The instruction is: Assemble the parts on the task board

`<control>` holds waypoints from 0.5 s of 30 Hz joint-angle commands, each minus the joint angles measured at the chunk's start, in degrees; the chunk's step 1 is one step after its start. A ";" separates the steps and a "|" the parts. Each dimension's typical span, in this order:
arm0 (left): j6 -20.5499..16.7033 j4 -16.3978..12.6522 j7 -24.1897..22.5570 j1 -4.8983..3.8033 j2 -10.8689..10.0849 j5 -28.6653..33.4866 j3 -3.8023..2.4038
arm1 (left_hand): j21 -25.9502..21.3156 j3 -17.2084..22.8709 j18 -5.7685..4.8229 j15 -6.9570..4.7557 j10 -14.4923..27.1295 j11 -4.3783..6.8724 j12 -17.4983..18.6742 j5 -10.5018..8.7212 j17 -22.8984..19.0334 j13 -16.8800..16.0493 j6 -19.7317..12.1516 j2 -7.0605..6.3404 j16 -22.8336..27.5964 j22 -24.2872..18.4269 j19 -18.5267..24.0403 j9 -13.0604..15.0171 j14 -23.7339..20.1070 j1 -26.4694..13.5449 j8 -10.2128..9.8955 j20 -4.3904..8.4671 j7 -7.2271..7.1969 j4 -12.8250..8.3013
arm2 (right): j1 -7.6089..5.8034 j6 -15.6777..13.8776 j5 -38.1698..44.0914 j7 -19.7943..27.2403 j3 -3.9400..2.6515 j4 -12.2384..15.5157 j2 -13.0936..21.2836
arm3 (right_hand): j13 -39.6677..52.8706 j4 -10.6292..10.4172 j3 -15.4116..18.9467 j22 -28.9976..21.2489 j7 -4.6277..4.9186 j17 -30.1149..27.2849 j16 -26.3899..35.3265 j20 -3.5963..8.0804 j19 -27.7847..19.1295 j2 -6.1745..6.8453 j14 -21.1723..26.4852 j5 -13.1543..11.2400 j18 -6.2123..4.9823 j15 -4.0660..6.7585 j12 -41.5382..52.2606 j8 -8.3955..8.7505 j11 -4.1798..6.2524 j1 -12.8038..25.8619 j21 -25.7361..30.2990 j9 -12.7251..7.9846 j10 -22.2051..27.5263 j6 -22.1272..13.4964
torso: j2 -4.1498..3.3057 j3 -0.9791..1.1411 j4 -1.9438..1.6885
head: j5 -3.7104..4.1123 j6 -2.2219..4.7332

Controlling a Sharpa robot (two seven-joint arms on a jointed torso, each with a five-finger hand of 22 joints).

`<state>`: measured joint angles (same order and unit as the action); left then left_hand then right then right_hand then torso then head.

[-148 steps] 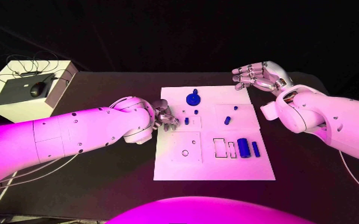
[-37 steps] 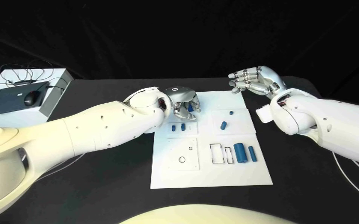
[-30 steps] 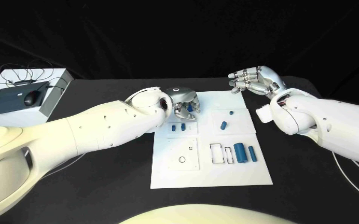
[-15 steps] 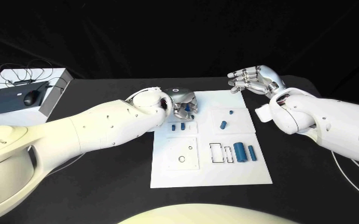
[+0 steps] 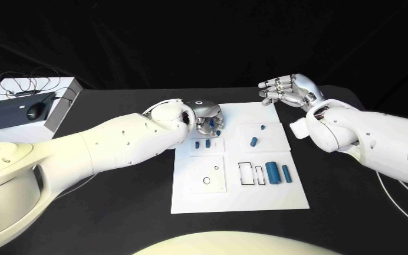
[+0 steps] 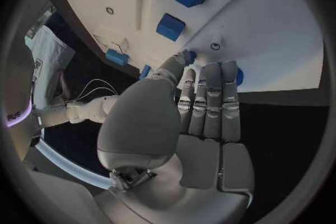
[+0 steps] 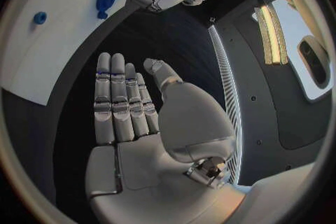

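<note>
Altogether eight blue parts lie on one task board.

Two bulky white arms, smooth glossy shells w/ small dark screw dots, left hand & right hand silver metal, segmented fingers w/ grey pads, rounded silver thumb base, thin white cable trailing off right arm.

No text, label or number is readable on anything here except the letters PUS.
</note>
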<state>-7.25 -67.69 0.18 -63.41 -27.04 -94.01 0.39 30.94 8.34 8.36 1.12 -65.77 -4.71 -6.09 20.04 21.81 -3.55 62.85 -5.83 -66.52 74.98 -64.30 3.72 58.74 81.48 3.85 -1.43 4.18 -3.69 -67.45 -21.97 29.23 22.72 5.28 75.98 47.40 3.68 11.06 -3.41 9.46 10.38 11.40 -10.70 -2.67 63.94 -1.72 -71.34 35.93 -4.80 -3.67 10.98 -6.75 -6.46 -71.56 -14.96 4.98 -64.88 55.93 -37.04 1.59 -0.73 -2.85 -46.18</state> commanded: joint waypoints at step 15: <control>1.37 0.72 -0.90 0.03 0.80 0.35 0.25 | 0.64 2.37 -0.51 -1.28 -2.71 1.26 1.98 -0.22 -0.31 0.01 1.66 1.00 -1.70 0.94 -0.01 -0.09 0.03 -0.49 -0.31 1.53 -0.20 -0.37 | 0.01 0.34 -0.04 0.73 -0.03 0.27 -0.08 | -0.09 -0.03 0.24 0.04 0.31 -0.06 0.35 0.03 -0.52 -0.23 -0.21 0.24 0.72 0.07 -0.31 0.32 0.15 -0.24 -0.13 -0.07 -0.39 0.08 | 0.03 0.02 0.00 | 0.04 -0.14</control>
<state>-7.08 -67.02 -0.09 -63.39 -26.45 -93.89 0.62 31.19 10.38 8.35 0.20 -68.21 -3.48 -4.32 20.04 21.47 -3.55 64.11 -5.30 -68.05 74.97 -64.28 3.69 58.77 80.95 3.85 -0.39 3.98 -4.11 -67.45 -21.97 29.22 22.73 5.29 76.17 47.38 3.68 11.06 -3.41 9.45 10.36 11.41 -10.70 -2.68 63.94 -1.72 -71.34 35.93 -4.80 -3.67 10.98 -6.75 -6.46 -71.56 -14.96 4.98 -64.88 55.94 -37.03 1.60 -0.74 -2.83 -46.30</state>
